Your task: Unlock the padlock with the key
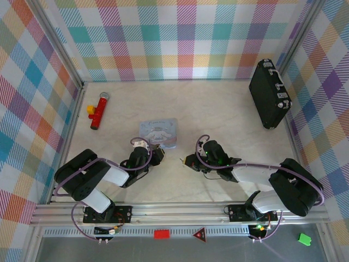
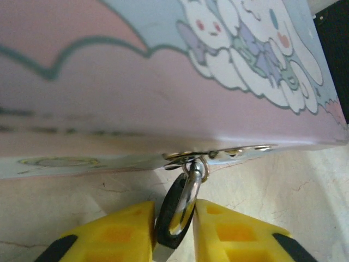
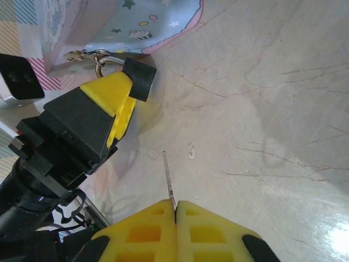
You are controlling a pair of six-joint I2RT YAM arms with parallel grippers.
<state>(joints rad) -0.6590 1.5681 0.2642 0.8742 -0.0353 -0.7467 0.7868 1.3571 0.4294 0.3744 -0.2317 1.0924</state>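
Silvery key (image 3: 168,177) is pinched in the right claw (image 3: 175,210), padlock (image 3: 140,78) (hung on the tin (image 2: 136,93)) clamped in the left claw (image 2: 175,215). Insertion pending: keyway alignment required.

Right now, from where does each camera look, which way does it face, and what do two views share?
Top external: above and behind the arms, looking down at the table; both arms, the left gripper and the right gripper show.
Left wrist: close to the table, facing the tin; its yellow fingers clamp the padlock.
Right wrist: close to the table, facing the left gripper; its fingers pinch the key.
Shared: both wrist views show the padlock and the tin.
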